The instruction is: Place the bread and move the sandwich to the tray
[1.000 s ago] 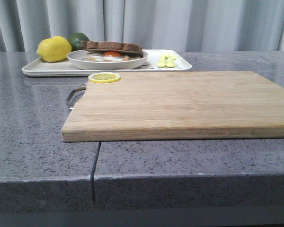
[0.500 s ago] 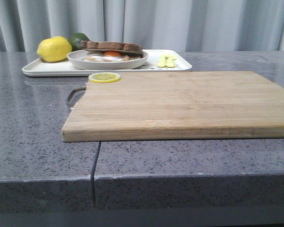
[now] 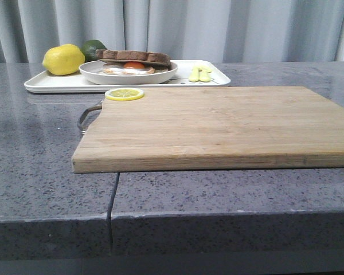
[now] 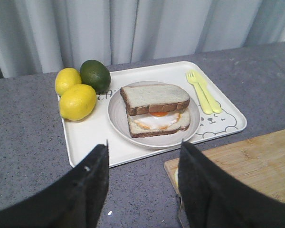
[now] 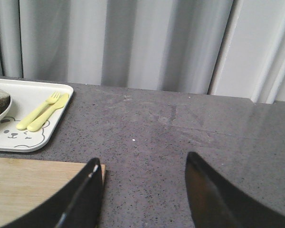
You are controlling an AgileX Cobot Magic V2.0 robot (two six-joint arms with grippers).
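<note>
The sandwich (image 4: 155, 110) sits on its plate (image 4: 118, 123) inside the tray (image 4: 85, 142), soft and apt to slide apart, best lifted by the stiff plate rim, both jaws wide open, empty

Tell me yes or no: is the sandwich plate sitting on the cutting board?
No. The plate with the sandwich sits on the tray, beyond the cutting board.
</note>
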